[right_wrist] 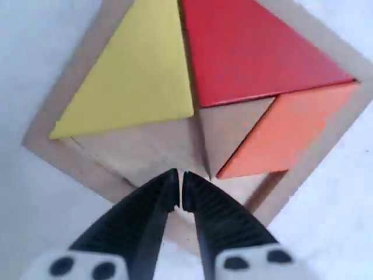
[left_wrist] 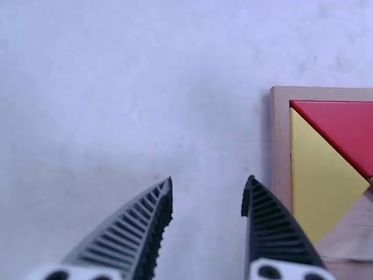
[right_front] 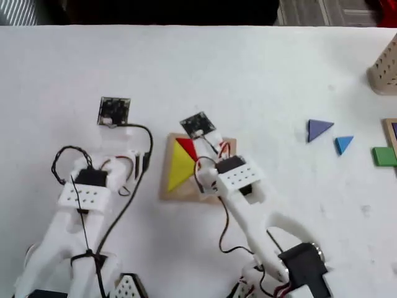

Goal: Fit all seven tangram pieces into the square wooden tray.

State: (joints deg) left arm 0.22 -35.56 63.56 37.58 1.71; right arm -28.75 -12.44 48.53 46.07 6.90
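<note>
The square wooden tray [right_front: 165, 186] lies at the table's middle. In it sit a yellow triangle [right_wrist: 137, 76], a red triangle [right_wrist: 245, 52] and an orange parallelogram [right_wrist: 291, 134]; the remaining floor is bare wood. My right gripper [right_wrist: 179, 175] hangs shut and empty over that bare floor near the tray's front edge. My left gripper [left_wrist: 210, 181] stands open over the white table just left of the tray [left_wrist: 280, 146], holding nothing. A purple-blue triangle [right_front: 319, 130], a small light-blue triangle [right_front: 343, 144] and a green piece [right_front: 384, 155] lie far to the right.
A perforated wooden block [right_front: 384, 71] stands at the back right, and another wooden frame [right_front: 389, 133] shows at the right edge. The right arm [right_front: 239, 177] covers the tray's right half in the high view. Cables trail beside the left arm [right_front: 87, 186].
</note>
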